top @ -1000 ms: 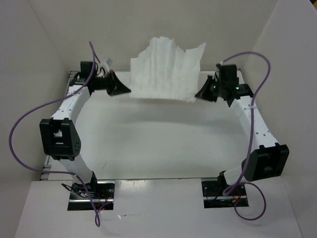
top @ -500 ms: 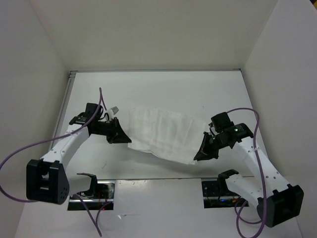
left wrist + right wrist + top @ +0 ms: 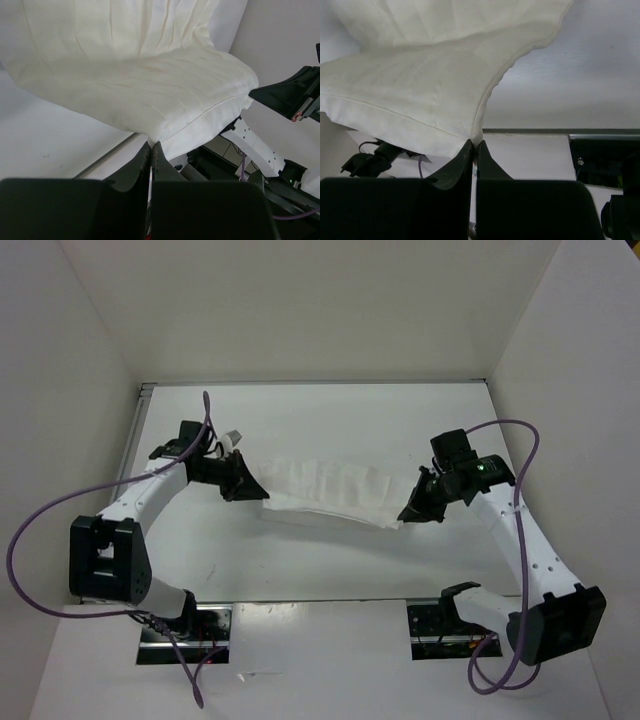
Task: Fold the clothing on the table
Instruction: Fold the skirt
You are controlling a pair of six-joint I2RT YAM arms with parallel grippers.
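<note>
White thin fabric: the clothing [image 3: 330, 495] hangs stretched between your two grippers over the middle of the table [image 3: 300, 565]. It sags low, and from above I can't tell whether its belly touches the surface. Your left gripper [image 3: 151, 146] is pinched tight on one end corner, and your right gripper [image 3: 474, 145] is clamped the same way on the opposite end. Both wrist views show what looks like two layers, the upper draped over the lower, so I judge one fold is in. What's left, by my read: lay it down flat, let go, check the ragged edges line up, then maybe a second fold.
</note>
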